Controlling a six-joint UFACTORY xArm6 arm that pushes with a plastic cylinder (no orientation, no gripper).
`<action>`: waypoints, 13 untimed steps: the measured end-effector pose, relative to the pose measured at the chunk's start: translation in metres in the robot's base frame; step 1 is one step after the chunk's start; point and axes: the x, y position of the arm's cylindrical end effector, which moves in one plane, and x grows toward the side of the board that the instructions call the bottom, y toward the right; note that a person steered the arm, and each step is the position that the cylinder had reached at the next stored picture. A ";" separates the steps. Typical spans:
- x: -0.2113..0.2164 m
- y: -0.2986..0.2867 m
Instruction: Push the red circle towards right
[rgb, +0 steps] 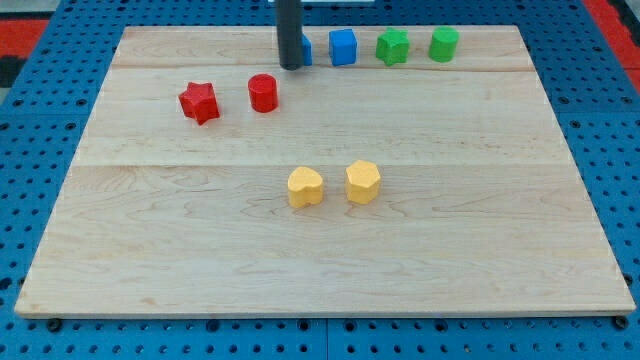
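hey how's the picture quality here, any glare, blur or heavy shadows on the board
Camera view: even, soft light, no glare on the board. Blocks cast only faint shadows; the red circle and yellow blocks look sharp. My tip is in focus, at the view's top, above and right of the red circle, partly hiding a blue block. The board's edges taper from perspective.

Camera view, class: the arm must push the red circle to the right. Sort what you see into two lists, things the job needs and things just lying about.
Needed for the job:
red circle
my tip, above and right of the circle, not touching it

Just lying about:
red star
blue cube
blue block, partly hidden behind the rod
two green blocks
yellow heart
yellow hexagon
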 end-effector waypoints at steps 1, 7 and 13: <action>0.001 -0.028; 0.141 -0.024; 0.102 0.090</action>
